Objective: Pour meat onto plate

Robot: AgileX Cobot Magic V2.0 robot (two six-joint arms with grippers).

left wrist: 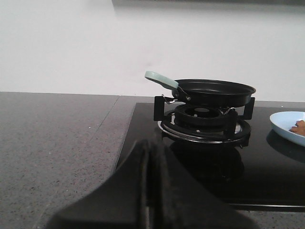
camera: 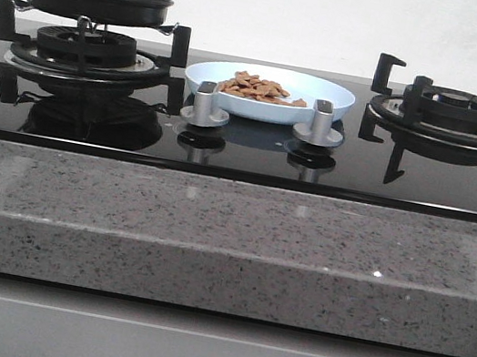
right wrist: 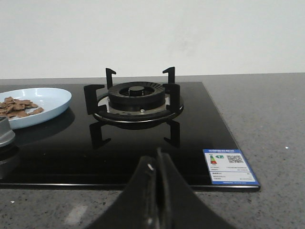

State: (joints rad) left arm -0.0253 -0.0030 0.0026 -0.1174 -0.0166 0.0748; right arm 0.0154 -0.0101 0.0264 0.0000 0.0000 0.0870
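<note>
On the left burner, toward the worktop's back-left corner, the pan (camera: 94,0) is sitting level with its pale handle (left wrist: 161,79) sticking out to the left; from these views it is looking empty, though its floor is not fully showing. The left gripper (left wrist: 147,191) is hanging low over the front-left edge, its fingers pressed together and holding nothing, well apart from the pan. At the middle of the hob, just behind the two knobs (camera: 205,104), the plate (camera: 328,91) is lying with the meat (camera: 259,88) heaped around its middle, so the pour is looking done. The right burner (right wrist: 137,98) is standing bare near the back-right, and the right gripper (right wrist: 157,191) is hovering over the front-right edge, likewise closed and empty.

Little is left to go wrong, I judge, but any further reach is carrying risk: a left arm swinging inward could be clipping the handle and tipping the pan off its grate, and either arm sweeping toward the centre could be nudging the plate on the slick glass, scattering the light pieces over its shallow rim.
</note>
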